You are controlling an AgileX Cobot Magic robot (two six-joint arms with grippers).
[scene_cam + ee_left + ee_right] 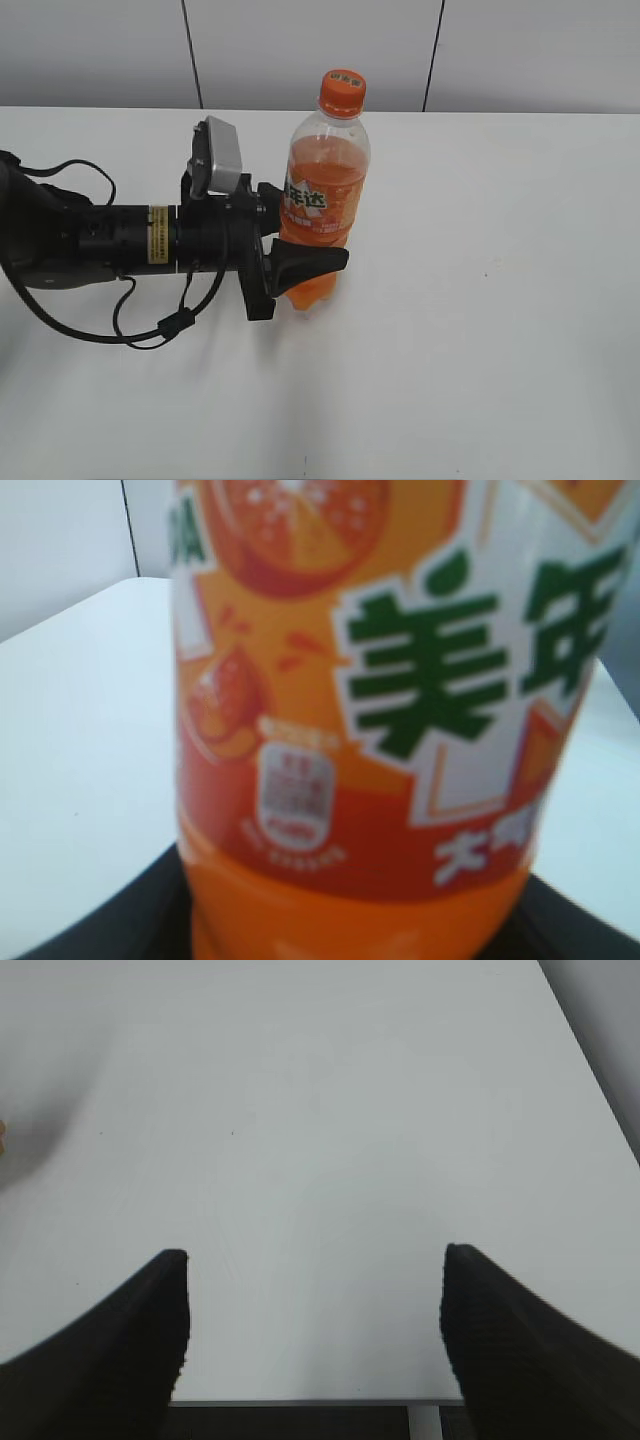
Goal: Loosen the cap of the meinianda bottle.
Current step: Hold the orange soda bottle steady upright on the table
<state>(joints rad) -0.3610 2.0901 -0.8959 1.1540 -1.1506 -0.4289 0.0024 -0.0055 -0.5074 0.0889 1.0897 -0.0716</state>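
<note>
meinianda bottle [322,205]: held up off the white bench [480,300], leaning slightly, toward the far edge, a little left of the middle. about two-thirds full of orange drink; label facing the left wrist camera and filling most of that view.

cap [342,92]: on the neck, seated square, nothing touching it.

left pincer [300,262]: reaching in level from the left side of the bench, closed partway around the lower body of the bottle, below the label. one black finger [310,260] wrapped across the near face of the bottle; the far finger hidden behind it. dark pads visible at both bottom corners of the left wrist view, flanking the bottle. reads as a holding grip, bottle steadied.

right pincer [315,1330]: spread wide, empty, hanging over bare bench near its front edge. absent from the exterior view, so well clear of the bottle.

step in hand, as judged: bottle secured; cap work not yet begun.

next move, as judged: right pincer to be brought above the cap, lowered with fingers either side of the ribbed rim, closed firmly, then rotated about the bottle's axis. left grip to hold against the twist; risk of the bottle spinning or tipping if that grip is loose.
</note>
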